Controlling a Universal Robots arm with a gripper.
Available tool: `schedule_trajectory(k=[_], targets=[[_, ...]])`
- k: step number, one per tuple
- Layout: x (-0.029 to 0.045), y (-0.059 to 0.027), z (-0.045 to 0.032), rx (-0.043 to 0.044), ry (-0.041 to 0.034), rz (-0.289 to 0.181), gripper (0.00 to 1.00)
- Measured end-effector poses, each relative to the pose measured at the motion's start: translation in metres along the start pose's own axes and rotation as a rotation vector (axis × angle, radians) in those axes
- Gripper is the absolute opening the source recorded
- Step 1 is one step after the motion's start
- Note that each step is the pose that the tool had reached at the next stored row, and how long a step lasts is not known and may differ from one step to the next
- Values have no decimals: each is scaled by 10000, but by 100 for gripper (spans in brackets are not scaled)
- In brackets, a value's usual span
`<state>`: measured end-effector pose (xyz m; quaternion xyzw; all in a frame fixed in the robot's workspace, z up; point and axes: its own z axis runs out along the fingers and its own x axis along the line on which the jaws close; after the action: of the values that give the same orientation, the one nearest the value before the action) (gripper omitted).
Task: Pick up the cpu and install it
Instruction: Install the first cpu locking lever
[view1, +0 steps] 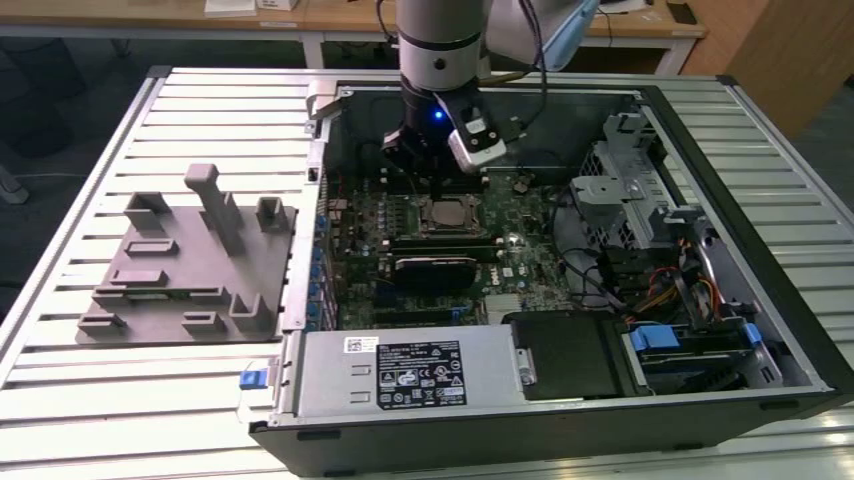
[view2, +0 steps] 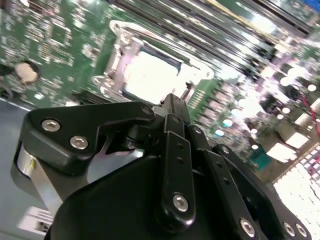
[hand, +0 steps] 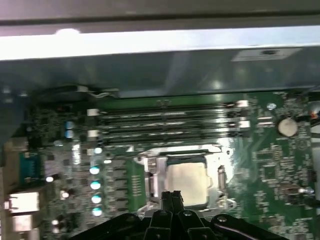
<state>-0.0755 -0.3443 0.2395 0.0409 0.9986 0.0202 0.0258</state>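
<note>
Closest to the lens in both wrist views is the gripper (hand: 171, 196). Its two black fingers are pinched right together with nothing between them, so as far as I can see it's carrying nothing.

Just past the fingertips is the cpu (hand: 186, 181). It's lying flat in the socket (hand: 150, 175) on the motherboard (hand: 270, 165), silvery top up and sitting square inside the metal frame. That's where it's meant to end up, so my read is the chip is already dropped in and the closed fingers are parked over its near edge, not gripping it.

The exterior view makes the setup clearer. The case (view1: 561, 435) lies on its side on the slatted table (view1: 80, 400) with the board facing up, which lets the arm (view1: 441, 40) come straight down into it. A grey tray (view1: 187, 270) sits on the table at the exterior view's left, just beside the case. I'd guess it's a parts holder kept within the arm's reach.

Stuff I can't work out:
- Whether the fingertips are touching the chip or hanging just above it. No view gives me the gap.
- The gripper's own body covers the near side of the socket in both wrist views, so that edge of the chip and frame is hidden.
- Whether the frame is clamped down over the chip or only resting around it. Glare off the metal washes out the detail.
- In the exterior view the arm is cut off at the upper edge, and the gripper hides some of the board behind it.
</note>
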Motion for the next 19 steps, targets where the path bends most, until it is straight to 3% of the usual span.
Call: schedule_trajectory(k=[6,10,17,19], targets=[[240,-19,-13,0,-1,2,11],[352,-28,-19,0,-1,5,11],[389,-31,-21,0,-2,4,11],[399,-33,-21,-41,2,7,11]])
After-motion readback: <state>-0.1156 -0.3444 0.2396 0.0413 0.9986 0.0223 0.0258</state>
